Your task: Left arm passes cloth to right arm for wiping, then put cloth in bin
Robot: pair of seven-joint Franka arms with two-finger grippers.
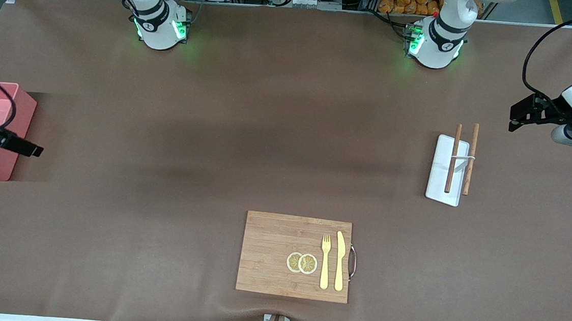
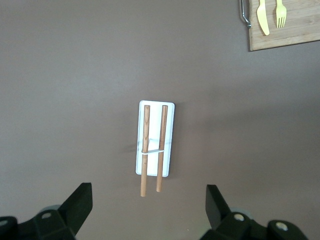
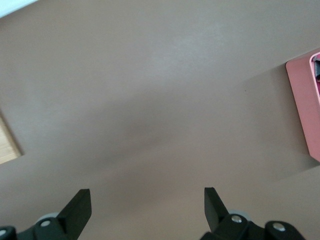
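A brown table [image 1: 216,139] carries everything. The pink bin [image 1: 5,131] stands at the right arm's end, its open top partly hidden by the arm above it. A white tray [image 1: 440,172] lies toward the left arm's end, with two brown sticks [image 1: 453,163] along it, their ends past its rim. A wooden board [image 1: 279,252] lies nearest the front camera, about midway along the table, with a metal handle [image 1: 353,261] on its edge toward the left arm's end.

Robotics lab bench.
Two arm bases [image 1: 160,25] bolted to brown-covered table [image 1: 267,143]; aluminium framing, cabling along edge.
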